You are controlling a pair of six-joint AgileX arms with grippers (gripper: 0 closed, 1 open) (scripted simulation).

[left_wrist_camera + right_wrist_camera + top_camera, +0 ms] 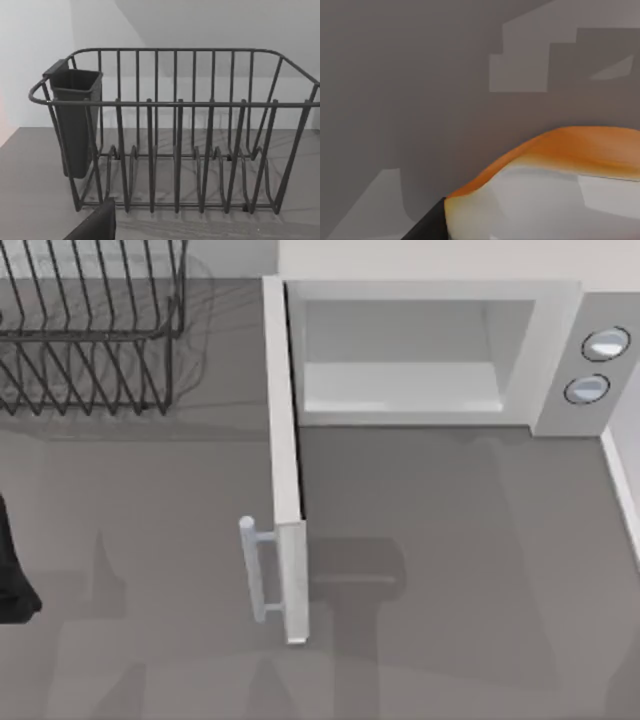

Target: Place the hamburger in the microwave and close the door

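The microwave (560, 350) stands at the back right, white, its pale cavity empty. The door (285, 440) is swung wide open toward the table's front, its bar handle (252, 570) on the left face. In the right wrist view the hamburger (560, 175) looms very close, orange on top and pale below, with grey table behind it. My right gripper (530, 235) holds it, and one dark fingertip (427, 226) presses against its side. My left arm (12, 575) is parked at the table's left edge.
A black wire rack (90, 330) stands at the back left; the left wrist view shows the rack (175, 135) with a dark cup holder (75, 120) on one end. Two round knobs (605, 343) sit on the microwave's grey side panel. Open grey table lies in front of the cavity.
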